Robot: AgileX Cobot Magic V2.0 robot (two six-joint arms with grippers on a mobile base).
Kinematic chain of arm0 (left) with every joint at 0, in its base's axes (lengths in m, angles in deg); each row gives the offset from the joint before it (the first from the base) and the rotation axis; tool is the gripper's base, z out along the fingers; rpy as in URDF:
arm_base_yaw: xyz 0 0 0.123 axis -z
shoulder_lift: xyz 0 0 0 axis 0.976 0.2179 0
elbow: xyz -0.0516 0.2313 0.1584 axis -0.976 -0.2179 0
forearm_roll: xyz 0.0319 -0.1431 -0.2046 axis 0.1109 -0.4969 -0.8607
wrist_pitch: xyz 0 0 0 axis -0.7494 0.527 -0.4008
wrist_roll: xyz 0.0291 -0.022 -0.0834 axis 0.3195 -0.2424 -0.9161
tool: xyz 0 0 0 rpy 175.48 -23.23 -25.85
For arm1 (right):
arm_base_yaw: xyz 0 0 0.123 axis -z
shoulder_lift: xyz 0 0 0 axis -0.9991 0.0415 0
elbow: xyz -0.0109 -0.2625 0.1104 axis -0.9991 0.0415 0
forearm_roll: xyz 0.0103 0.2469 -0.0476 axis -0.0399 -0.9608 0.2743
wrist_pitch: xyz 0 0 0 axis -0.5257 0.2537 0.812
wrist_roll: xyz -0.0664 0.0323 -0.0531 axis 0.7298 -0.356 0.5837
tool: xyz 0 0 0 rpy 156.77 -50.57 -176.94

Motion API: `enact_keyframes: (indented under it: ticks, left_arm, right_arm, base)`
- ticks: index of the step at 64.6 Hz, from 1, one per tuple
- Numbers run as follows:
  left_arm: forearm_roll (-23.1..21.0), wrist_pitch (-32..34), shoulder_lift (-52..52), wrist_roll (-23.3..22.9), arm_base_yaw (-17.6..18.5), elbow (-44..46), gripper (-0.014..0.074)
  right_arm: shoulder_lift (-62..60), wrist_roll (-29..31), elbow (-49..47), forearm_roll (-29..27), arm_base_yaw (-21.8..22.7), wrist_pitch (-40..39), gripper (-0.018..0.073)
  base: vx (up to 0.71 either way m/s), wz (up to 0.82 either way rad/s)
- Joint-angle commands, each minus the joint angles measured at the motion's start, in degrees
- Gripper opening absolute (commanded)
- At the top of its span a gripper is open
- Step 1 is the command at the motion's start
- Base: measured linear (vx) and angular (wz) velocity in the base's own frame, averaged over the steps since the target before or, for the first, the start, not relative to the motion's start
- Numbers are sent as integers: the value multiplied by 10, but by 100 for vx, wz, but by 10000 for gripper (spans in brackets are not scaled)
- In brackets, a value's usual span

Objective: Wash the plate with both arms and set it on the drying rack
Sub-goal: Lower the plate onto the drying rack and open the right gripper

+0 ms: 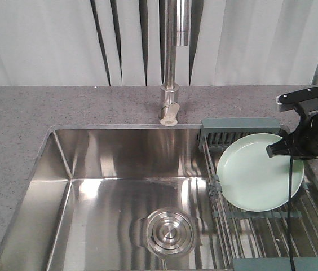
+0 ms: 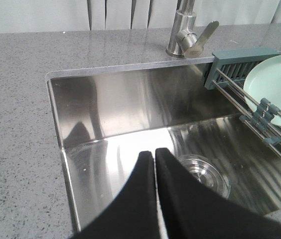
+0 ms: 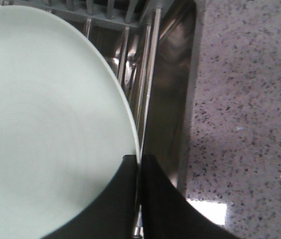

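The right gripper [image 3: 139, 160] is clamping the right rim of the plate [image 1: 255, 172], still held tilted over the rack [image 1: 238, 123], so it should be releasing gently before lifting, while the left gripper [image 2: 154, 154] is hanging clenched, empty, in front of the sink [image 2: 105, 109].

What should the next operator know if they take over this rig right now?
The left gripper is shut and empty, in front of the sink basin.
The right gripper is shut on the right edge of the plate.
The plate is over the drying rack, near its slotted end; whether it fully rests on the wires is unclear.
Done: plate brought to the rack; washing cannot be confirmed.
Left: release the plate and withdraw.
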Motion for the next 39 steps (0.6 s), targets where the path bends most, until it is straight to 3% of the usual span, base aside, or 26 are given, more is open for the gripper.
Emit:
enact_keyframes:
  ticks: [1,23,39]
  left_arm:
    - [-12,32,6,-1,0,15,-6]
    - [-12,32,6,-1,0,15,-6]
    - [-12,32,6,-1,0,15,-6]
  right_arm:
    - [-15,15,-20,-5,0,-28,-1]
    - [-14,17,-20,-4,0,-30,62]
    - [-14,17,-20,5,2,-32,325]
  base:
    - [0,0]
    - [0,0]
    - [0,0]
